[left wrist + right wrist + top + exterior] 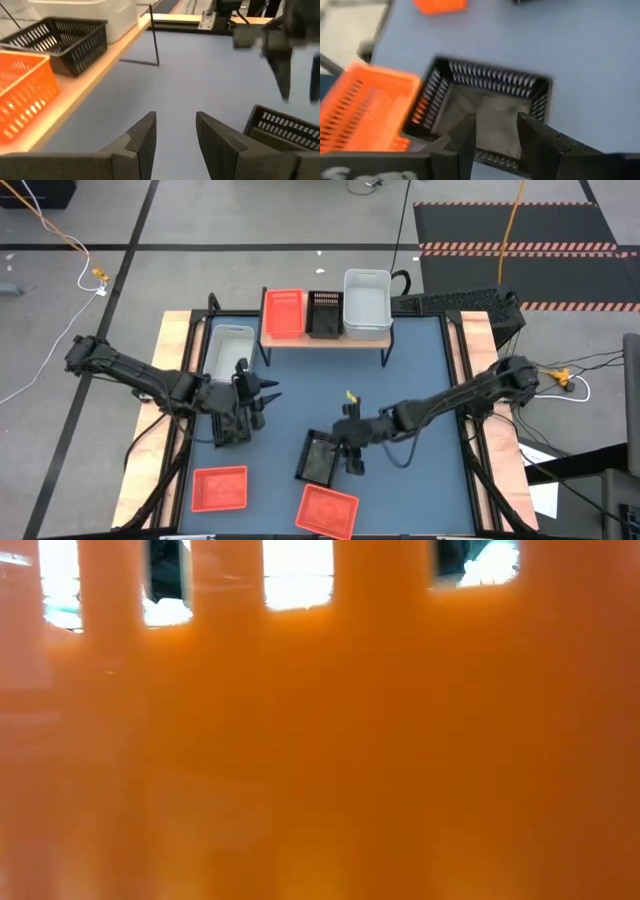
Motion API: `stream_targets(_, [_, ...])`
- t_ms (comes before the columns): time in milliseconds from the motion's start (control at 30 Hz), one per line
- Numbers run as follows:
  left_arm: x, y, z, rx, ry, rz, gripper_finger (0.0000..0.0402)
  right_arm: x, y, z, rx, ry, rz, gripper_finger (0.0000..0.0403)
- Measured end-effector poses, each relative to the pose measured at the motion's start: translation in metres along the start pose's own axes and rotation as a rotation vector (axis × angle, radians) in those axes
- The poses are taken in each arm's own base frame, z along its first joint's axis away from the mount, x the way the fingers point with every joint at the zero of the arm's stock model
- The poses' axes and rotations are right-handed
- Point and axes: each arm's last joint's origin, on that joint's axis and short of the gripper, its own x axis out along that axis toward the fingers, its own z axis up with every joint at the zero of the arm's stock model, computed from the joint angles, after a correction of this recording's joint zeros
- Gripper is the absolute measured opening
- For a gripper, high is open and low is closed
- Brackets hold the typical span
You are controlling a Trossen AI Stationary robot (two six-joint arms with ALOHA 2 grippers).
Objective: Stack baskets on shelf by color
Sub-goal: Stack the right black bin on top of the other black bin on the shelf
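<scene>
Right gripper (495, 142): jaws spread, poised over the open top of 1 black basket (487, 112), with 1 red-orange basket (362, 107) just beside it. Left gripper (175, 145): jaws spread, holding nothing, above bare blue table (200, 80). Shelf (325, 338), well beyond both grippers, carries 3 baskets: red-orange (283, 312), black (323, 313), white-grey (367, 304).

Even, bright overhead light in high view, soft short shadows under shelf (325, 340). Low view blocked by out-of-focus orange basket wall (320, 760), blown-out glare through its slots. Motion blur on black basket (485, 110) in right wrist view; far gripper (280, 45) smeared in left wrist view.
</scene>
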Motion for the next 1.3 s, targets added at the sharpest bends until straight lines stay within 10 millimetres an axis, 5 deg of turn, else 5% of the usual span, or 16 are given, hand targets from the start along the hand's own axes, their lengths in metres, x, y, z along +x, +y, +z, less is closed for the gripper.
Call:
stream_targets(267, [0.005, 0.003, 0.002, 0.026, -0.014, 0.022, 0.014, 0.028, -0.004, -0.019, -0.061, 0.119, -0.039, 0.0121])
stream_targets(667, [0.005, 0.003, 0.002, 0.022, -0.014, 0.023, 0.014, 0.027, -0.041, -0.018, -0.143, 0.177, -0.264, 0.0118])
stream_targets(1000, [0.006, 0.003, 0.002, 0.059, -0.012, 0.025, 0.014, 0.026, -0.035, 0.0, -0.078, 0.035, -0.093, 0.0118])
stream_targets(1300, [0.005, 0.002, -0.002, 0.064, 0.02, 0.021, 0.014, 0.02, -0.017, -0.002, -0.547, 0.04, 0.045, 0.0118])
